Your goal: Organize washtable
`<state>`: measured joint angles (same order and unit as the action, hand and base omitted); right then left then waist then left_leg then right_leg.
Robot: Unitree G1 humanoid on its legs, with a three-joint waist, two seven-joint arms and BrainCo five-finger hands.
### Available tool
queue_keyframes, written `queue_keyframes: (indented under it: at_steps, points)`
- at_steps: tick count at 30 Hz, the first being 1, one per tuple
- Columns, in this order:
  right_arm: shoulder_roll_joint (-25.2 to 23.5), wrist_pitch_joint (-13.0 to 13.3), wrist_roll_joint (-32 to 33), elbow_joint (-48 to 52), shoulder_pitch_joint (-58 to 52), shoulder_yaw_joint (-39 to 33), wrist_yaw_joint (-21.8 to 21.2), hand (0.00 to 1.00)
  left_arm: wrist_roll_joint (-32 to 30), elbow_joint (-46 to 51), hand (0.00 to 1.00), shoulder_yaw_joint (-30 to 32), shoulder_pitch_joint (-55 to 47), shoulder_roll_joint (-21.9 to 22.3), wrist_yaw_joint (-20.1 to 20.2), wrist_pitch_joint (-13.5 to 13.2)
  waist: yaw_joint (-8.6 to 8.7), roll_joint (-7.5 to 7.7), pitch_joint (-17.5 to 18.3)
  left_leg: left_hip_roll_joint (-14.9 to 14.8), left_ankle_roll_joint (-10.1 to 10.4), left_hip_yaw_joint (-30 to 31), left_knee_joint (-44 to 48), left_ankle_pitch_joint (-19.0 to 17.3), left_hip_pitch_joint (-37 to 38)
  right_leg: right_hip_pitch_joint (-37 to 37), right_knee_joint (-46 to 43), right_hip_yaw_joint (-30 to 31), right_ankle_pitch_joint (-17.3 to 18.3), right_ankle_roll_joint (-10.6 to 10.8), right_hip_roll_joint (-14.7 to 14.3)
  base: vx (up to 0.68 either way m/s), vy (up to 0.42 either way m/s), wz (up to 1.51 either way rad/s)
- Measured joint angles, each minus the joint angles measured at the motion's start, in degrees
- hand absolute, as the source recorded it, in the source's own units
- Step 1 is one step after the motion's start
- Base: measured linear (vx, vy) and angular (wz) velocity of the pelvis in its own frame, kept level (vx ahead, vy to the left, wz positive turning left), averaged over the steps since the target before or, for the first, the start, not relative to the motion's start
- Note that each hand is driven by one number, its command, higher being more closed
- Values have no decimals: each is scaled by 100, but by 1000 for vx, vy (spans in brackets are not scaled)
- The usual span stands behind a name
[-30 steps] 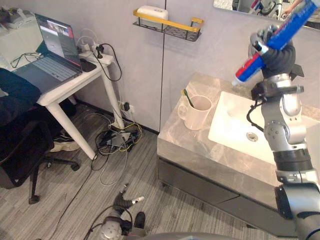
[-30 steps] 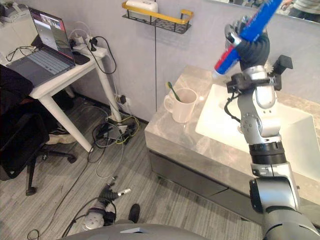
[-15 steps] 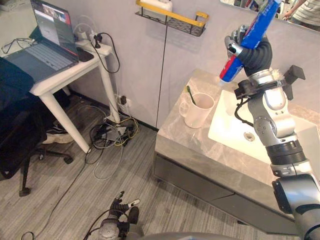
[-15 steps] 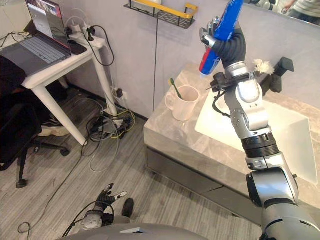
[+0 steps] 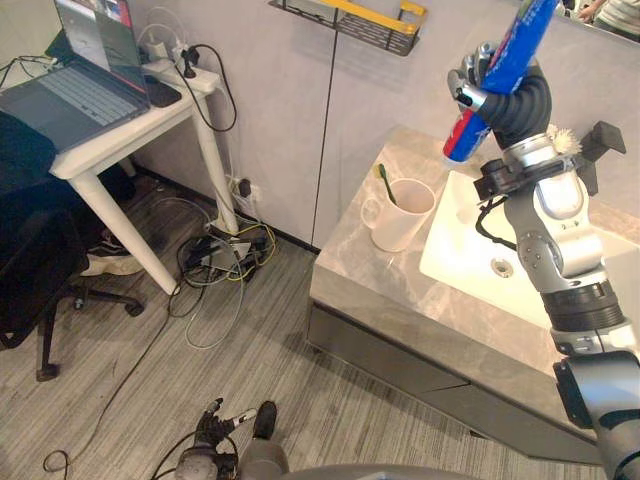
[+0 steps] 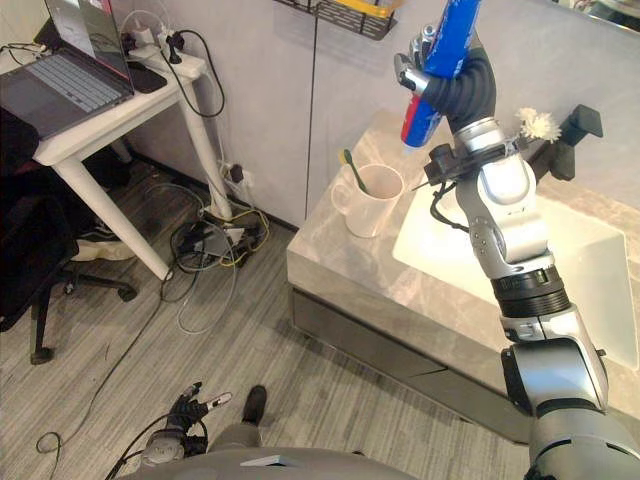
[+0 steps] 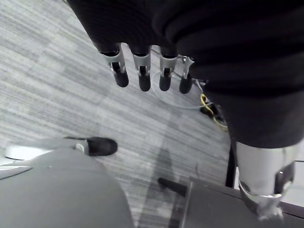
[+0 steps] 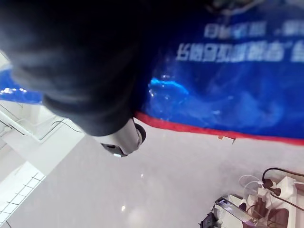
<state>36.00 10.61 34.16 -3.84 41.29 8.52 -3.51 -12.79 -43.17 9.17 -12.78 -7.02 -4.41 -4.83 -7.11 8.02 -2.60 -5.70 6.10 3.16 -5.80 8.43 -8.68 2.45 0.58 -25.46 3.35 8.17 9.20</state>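
Right robot hand (image 5: 500, 95) raised, fingers wrapped round toothpaste tube (image 5: 466, 132), above table (image 5: 365, 290) beside mug (image 5: 405, 218) holding toothbrush (image 5: 384, 185); tube's top cut off. Left robot hand (image 7: 141, 71) low over floor, fingers straight.

The toothpaste tube (image 5: 520, 40) runs off the top edge at 1 o'clock, its upper end unseen. The wall shelf (image 5: 385, 22) at 12 o'clock is cut likewise, and the laptop (image 5: 70, 95) at 10 o'clock loses its screen top. The toothbrush (image 5: 384, 186) has its lower end hidden inside the mug (image 5: 400, 215); the basin (image 5: 470, 270) is clipped at 3 o'clock
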Motion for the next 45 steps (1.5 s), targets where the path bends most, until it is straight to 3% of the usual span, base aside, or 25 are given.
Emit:
queue_keyframes:
  at_steps: [11,14,20,25,28,45]
  points:
    - [-138,-3,-3,-26,-116,0,96,100,-10,61,0,-10,-84,-20,58,-4,-69,23,-10,-74,2,-71,-19,1,-9,-43,33,87,-30,-37,-74,-8,-1,-4]
    - [-200,-7,-3,-46,-253,-6,112,100,-12,63,0,-8,-90,-36,79,-3,-142,72,-31,-82,2,-81,-19,0,-18,-51,46,96,-33,-42,-85,0,0,0]
    - [-552,-13,-3,-68,-268,-6,110,100,-137,66,0,16,-116,-60,107,-2,-147,144,-19,-81,7,-80,16,5,-54,-82,48,95,-40,-45,-84,0,0,0]
    - [-575,-24,-4,-64,-465,-6,89,100,-158,72,0,44,-118,-86,106,0,-156,227,-12,-84,11,-77,-18,8,-54,-83,47,96,-42,-47,-87,0,0,0]
    - [-637,-139,-8,-64,-549,-6,84,100,-161,106,0,44,-120,-120,111,6,-152,287,-16,-89,11,-82,-19,8,-73,-116,42,110,-49,-51,-89,0,0,0]
    - [-783,-247,-209,-284,-717,-26,99,100,-163,235,0,45,-153,-122,102,21,-157,328,-18,-90,17,-91,-18,13,-95,-140,44,116,-61,-51,-88,0,0,0]
